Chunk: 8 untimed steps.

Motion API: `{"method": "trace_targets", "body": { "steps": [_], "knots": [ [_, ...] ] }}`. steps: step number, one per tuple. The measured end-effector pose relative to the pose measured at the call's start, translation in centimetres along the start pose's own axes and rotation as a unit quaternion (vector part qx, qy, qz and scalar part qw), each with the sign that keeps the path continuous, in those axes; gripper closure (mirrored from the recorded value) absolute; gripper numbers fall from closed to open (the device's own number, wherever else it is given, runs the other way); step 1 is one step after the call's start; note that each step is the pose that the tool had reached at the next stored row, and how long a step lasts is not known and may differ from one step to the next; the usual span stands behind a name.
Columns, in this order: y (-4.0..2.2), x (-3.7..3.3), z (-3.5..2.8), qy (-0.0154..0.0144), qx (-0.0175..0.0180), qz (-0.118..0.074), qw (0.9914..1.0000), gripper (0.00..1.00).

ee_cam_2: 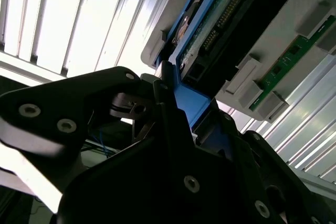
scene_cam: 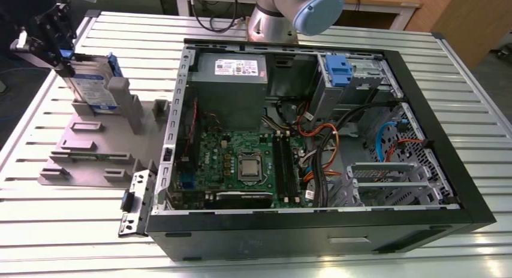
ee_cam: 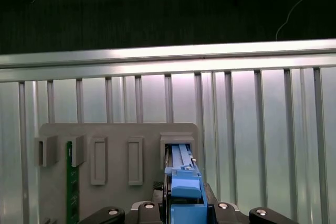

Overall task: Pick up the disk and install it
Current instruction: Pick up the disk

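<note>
Starting at the wrist and working outward, you have the gripper (ee_cam_2: 191, 103) right on the disk (ee_cam_2: 223, 17). The jaws look closed on its upper blue rail, with a black finger (ee_cam_2: 164, 80) pressed against each side of the plastic. The disk stands on edge in a slot of the grey fixture (scene_cam: 96, 146), at the exterior view's left, and it is not yet lifted clear.

Expect a stiff, dense slab, heavy for its size, with bare circuit board on one face. The plastic rail is smooth and may flex. I judge a firm squeeze across the rail's thick end to be safest, kept off the label and the connector.

Beyond the fixture lies the slatted worktop (scene_cam: 72, 230), then the open computer case (scene_cam: 320, 227), with its upright cage (scene_cam: 330, 92) on the far side.
</note>
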<state>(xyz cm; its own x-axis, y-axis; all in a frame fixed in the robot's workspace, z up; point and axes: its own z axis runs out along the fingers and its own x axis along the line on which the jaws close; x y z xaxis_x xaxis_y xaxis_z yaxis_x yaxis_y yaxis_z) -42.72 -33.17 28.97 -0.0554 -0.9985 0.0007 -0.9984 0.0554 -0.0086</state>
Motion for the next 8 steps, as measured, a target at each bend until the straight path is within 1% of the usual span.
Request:
{"method": "trace_targets", "body": {
  "steps": [6,8],
  "knots": [
    [0.0,0.0,0.0,0.0,0.0,0.0,1.0,0.64],
    [0.0,0.0,0.0,0.0,0.0,0.002,1.0,0.64]
  ]
}}
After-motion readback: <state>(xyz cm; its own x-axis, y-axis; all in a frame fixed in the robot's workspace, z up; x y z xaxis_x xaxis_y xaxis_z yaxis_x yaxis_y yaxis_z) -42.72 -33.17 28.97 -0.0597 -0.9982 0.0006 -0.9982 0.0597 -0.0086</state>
